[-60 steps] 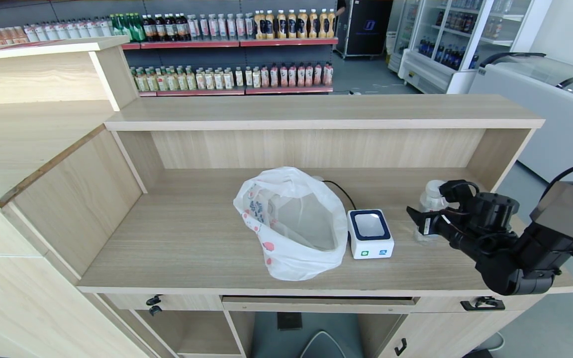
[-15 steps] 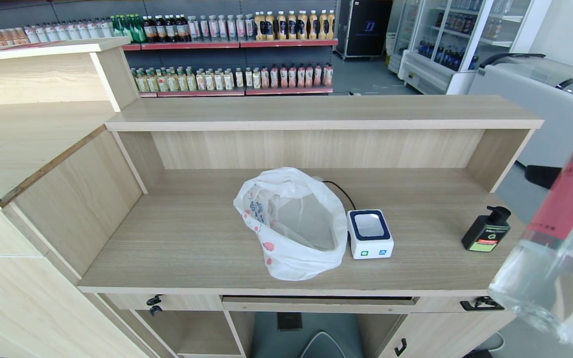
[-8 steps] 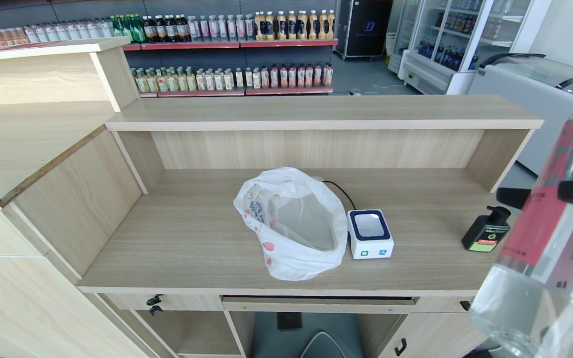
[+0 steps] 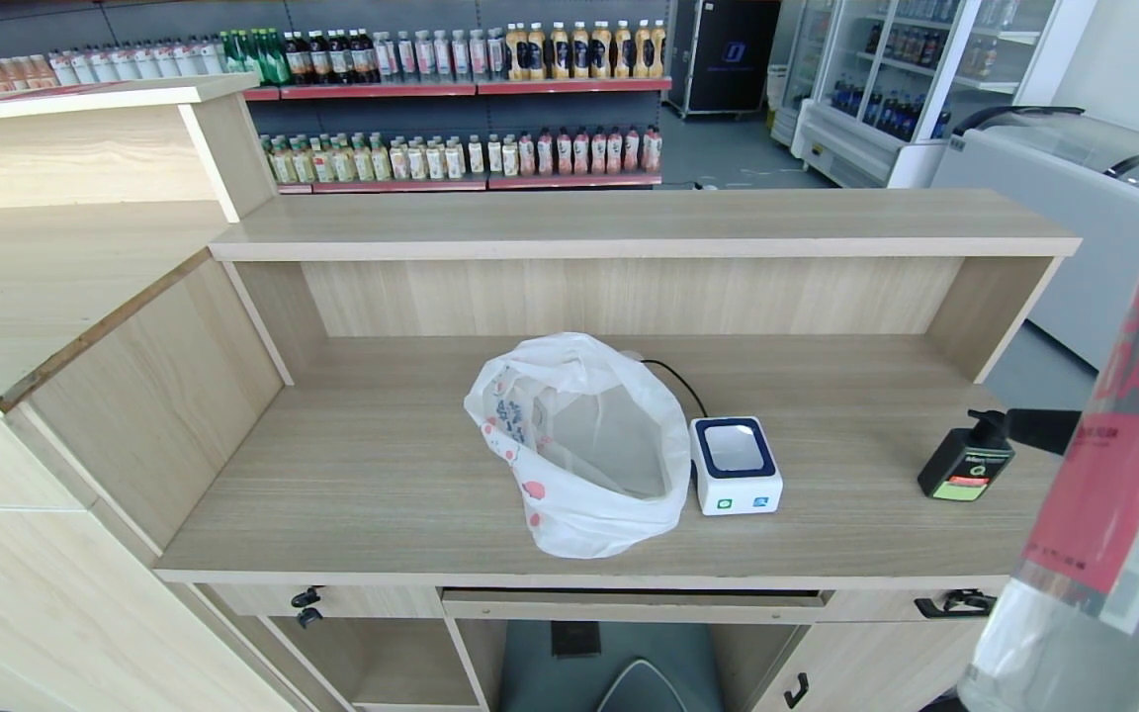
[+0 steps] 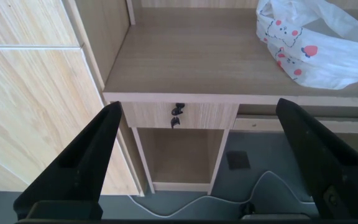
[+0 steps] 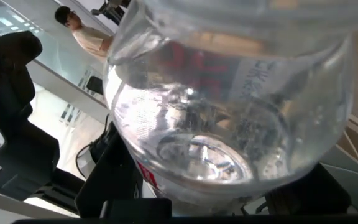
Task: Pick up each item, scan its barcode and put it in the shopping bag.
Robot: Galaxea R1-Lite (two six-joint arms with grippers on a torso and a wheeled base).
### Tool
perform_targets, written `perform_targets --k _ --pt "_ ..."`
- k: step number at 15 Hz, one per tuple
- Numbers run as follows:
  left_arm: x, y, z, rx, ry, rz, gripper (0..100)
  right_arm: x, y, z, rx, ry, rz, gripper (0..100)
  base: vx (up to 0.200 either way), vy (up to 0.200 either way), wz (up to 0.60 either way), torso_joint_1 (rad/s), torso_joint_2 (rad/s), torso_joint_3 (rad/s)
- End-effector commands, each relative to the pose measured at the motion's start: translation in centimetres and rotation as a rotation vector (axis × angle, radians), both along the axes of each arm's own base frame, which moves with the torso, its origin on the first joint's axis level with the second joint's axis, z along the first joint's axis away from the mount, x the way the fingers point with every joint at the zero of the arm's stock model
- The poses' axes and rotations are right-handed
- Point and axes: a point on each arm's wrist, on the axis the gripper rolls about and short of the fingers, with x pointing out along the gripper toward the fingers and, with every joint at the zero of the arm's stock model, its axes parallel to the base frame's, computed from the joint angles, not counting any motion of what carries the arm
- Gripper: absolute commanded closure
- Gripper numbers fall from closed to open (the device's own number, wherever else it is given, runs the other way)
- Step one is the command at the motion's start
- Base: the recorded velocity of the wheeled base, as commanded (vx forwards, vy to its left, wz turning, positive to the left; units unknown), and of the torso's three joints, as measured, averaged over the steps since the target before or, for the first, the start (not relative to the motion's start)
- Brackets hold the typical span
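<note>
Water bottle, clear with a red label, is clamped between the black fingers of the right gripper, close to the head camera. Left gripper has its fingers spread wide, holding nothing, below the counter edge. Beyond the right fingers stands a black pump bottle, then the scanner, and the shopping bag just beside it.

At the head view's right edge, water bottle half out of frame; shopping bag contents indistinct through plastic.
</note>
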Motion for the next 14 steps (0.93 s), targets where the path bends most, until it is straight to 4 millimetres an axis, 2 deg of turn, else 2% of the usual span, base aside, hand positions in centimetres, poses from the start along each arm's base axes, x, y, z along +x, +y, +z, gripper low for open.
perform_targets --k 1,8,11,13,14 --pt "0.0 0.0 0.0 0.000 0.000 0.000 0 -0.1 0.0 -0.1 -0.001 0.003 0.006 100 0.000 0.000 0.00 0.000 0.00 0.000" --pt "0.0 0.0 0.0 0.000 0.000 0.000 0 -0.5 -0.3 -0.3 -0.001 0.000 -0.005 100 0.000 0.000 0.00 0.000 0.00 0.000" --pt "0.0 0.0 0.0 0.000 0.000 0.000 0 -0.1 -0.8 -0.4 -0.004 -0.016 -0.067 100 0.000 0.000 0.00 0.000 0.00 0.000" --pt "0.0 0.0 0.0 0.000 0.000 0.002 0 1.1 -1.8 -0.9 -0.053 -0.098 -0.202 100 0.000 0.000 0.00 0.000 0.00 0.000" --pt "0.0 0.0 0.0 0.000 0.000 0.000 0 3.2 -2.5 -2.1 -0.147 -0.158 -0.420 100 0.000 0.000 0.00 0.000 0.00 0.000"
